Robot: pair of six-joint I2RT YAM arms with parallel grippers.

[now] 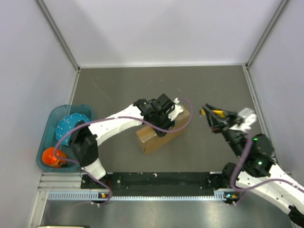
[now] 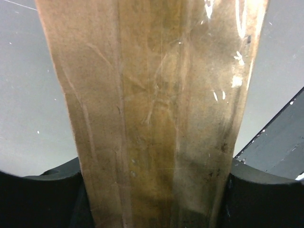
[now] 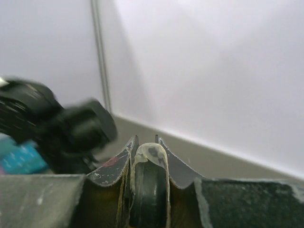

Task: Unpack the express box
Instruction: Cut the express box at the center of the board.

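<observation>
The express box [image 1: 154,137], plain brown cardboard, sits mid-table, tilted up on one edge. My left gripper [image 1: 164,116] comes down over its top edge and is shut on it. In the left wrist view the box [image 2: 152,114] fills the space between the two black fingers [image 2: 42,199]. My right gripper [image 1: 216,118] hovers to the right of the box, apart from it, shut on a small yellow and black utility knife [image 1: 213,112]. In the right wrist view the knife [image 3: 149,185] is pinched between the fingers, pointing toward the back wall.
A teal bin [image 1: 50,137] at the left edge holds a blue disc [image 1: 69,124] and an orange object [image 1: 51,156]. White walls enclose the grey table [image 1: 118,90] on three sides. A black rail [image 1: 156,180] runs along the near edge between the arm bases.
</observation>
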